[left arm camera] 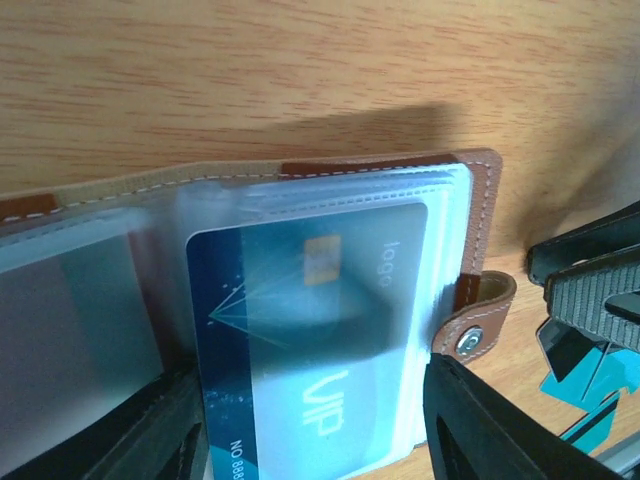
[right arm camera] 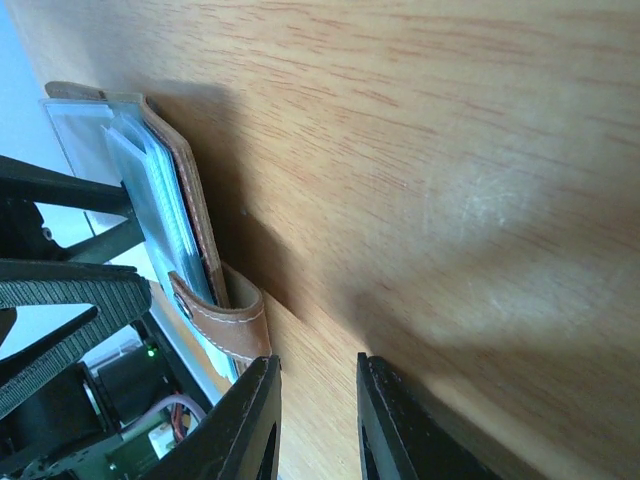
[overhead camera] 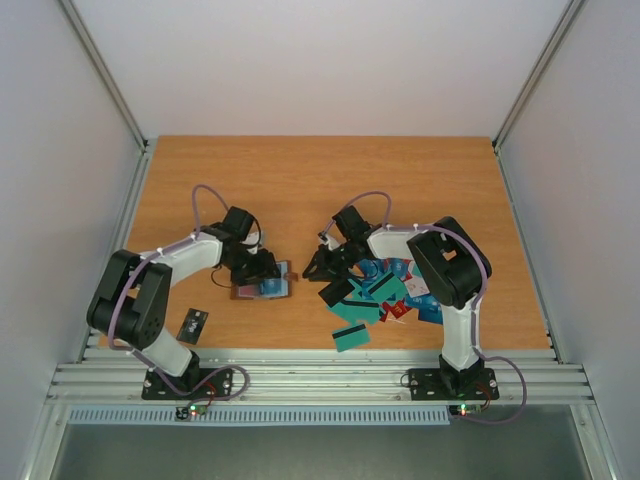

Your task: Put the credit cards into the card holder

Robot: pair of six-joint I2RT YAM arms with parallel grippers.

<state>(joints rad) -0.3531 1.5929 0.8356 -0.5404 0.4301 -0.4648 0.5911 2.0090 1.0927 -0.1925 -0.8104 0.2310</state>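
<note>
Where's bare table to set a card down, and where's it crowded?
Bare wood: the far half of the table, behind the card holder and the credit cards. Crowded: the near strip, from the holder across to the card heap.

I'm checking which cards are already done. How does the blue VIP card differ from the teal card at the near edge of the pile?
The blue VIP card sits in a clear sleeve of the open card holder. The teal card lies loose on the table. The blue VIP card is dark blue with a gold chip, while the teal card shows a dark stripe. Both are flat rectangular cards.
</note>
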